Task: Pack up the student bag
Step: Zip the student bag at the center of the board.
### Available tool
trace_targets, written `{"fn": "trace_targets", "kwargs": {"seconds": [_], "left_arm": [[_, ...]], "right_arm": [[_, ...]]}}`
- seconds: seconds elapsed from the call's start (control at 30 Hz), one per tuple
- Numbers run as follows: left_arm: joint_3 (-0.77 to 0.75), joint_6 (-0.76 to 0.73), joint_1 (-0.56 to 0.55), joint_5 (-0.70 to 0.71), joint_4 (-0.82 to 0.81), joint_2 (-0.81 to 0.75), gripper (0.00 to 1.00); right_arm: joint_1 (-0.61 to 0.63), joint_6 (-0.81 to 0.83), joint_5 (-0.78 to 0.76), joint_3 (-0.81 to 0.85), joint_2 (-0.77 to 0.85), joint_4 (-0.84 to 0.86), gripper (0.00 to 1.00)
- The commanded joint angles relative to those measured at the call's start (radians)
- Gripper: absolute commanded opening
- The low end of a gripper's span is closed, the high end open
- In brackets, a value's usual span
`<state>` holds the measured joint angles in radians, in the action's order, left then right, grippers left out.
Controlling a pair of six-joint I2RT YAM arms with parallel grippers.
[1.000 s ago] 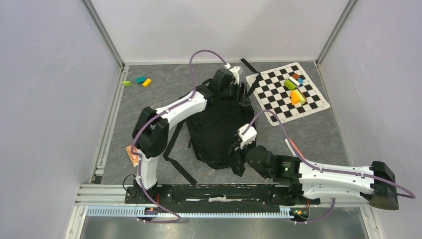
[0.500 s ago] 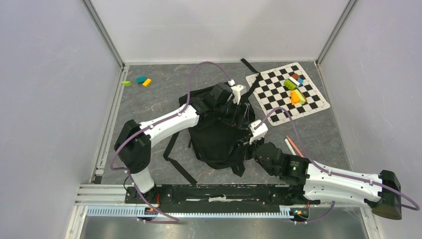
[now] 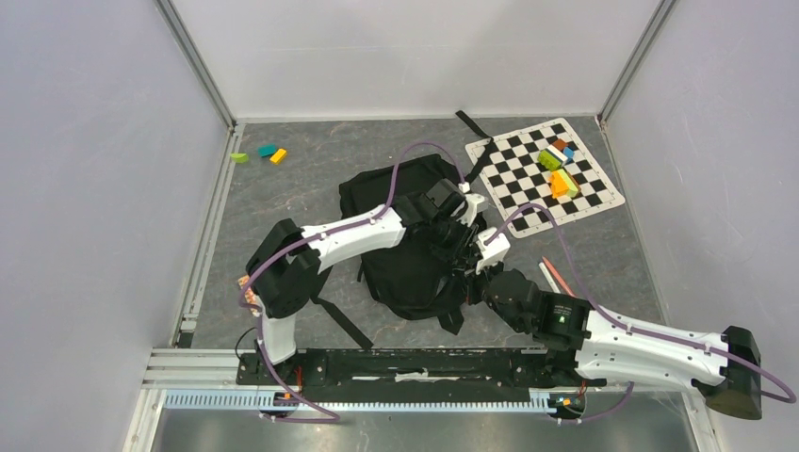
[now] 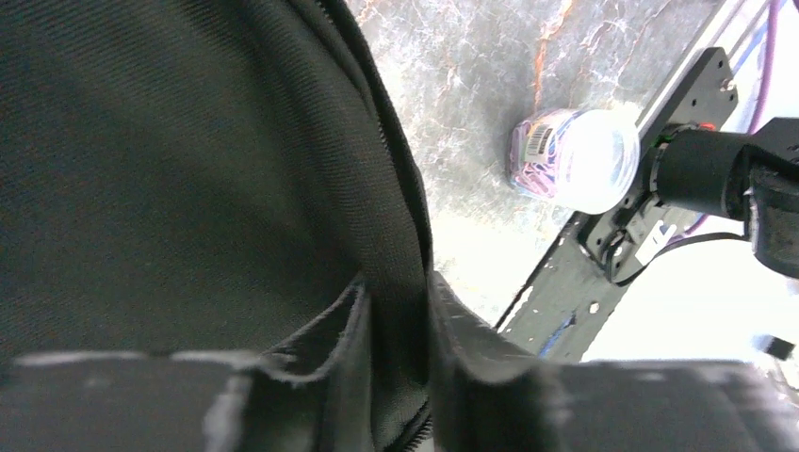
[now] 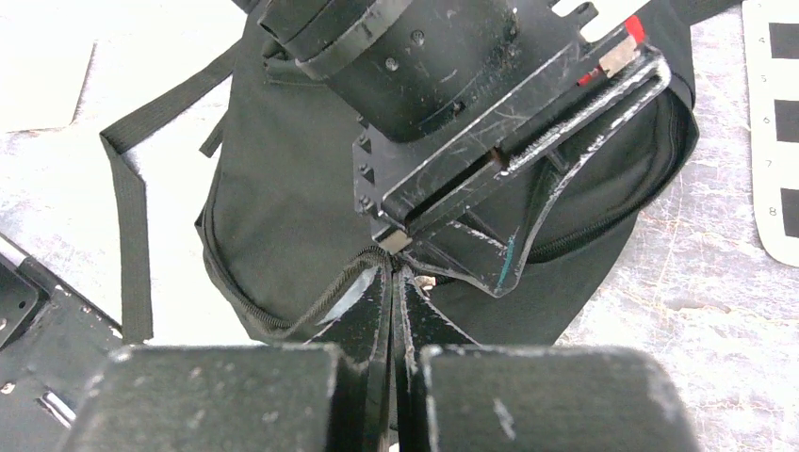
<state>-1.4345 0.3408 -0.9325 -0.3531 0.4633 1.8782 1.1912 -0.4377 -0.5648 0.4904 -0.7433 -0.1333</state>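
On the student bag [image 3: 377, 193], left pincer [image 4: 396, 372] tight on its rim, right pincer [image 5: 392, 292] closed

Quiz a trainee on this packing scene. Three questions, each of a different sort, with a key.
1. True or false: coloured blocks lie on the checkered mat.
2. What is the right tool pinching? A: the rim of the student bag. B: the checkered mat. C: a coloured block.
3. Name the one view that shows the clear tub standing on the table beside the student bag.

Key: 1 true. 2 A. 3 left wrist.
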Motion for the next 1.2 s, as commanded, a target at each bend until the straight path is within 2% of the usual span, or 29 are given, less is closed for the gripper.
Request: {"fn": "trace_targets", "kwargs": {"seconds": [0.0,0.1,0.13,0.33,0.8,0.97,1.07,1.13,1.17], "left_arm": [[-0.062,-0.036,-0.025,-0.098,0.004,0.035,0.19],[-0.073,0.001,-0.025,-0.110,-0.054,0.040,0.04],[-0.077,0.013,-0.025,-0.107,-0.073,0.037,0.02],[-0.133,0.070,-0.023,-0.044,-0.172,0.041,0.02],[-0.371,0.051,0.061,0.043,-0.151,0.097,0.02],[-0.424,0.028,0.095,0.065,-0.139,0.105,0.02],[-0.418,-0.002,0.106,0.071,-0.121,0.096,0.02],[-0.386,-0.033,0.106,0.075,-0.115,0.075,0.05],[-0.359,-0.046,0.106,0.075,-0.117,0.061,0.11]], "right_arm": [[-0.006,0.017,0.021,0.026,0.010,0.053,0.00],[-0.005,0.048,0.093,0.020,0.009,0.085,0.00],[-0.004,0.053,0.115,0.014,0.008,0.099,0.00],[0.053,0.066,0.202,-0.006,-0.032,0.170,0.00],[0.229,0.045,0.217,0.011,-0.127,0.205,0.00],[0.249,0.012,0.151,0.049,-0.123,0.171,0.00],[0.248,-0.033,-0.023,0.098,-0.110,0.043,0.00],[0.223,-0.026,-0.128,0.162,-0.104,-0.064,0.14],[0.199,-0.001,-0.155,0.199,-0.101,-0.111,0.22]]}}
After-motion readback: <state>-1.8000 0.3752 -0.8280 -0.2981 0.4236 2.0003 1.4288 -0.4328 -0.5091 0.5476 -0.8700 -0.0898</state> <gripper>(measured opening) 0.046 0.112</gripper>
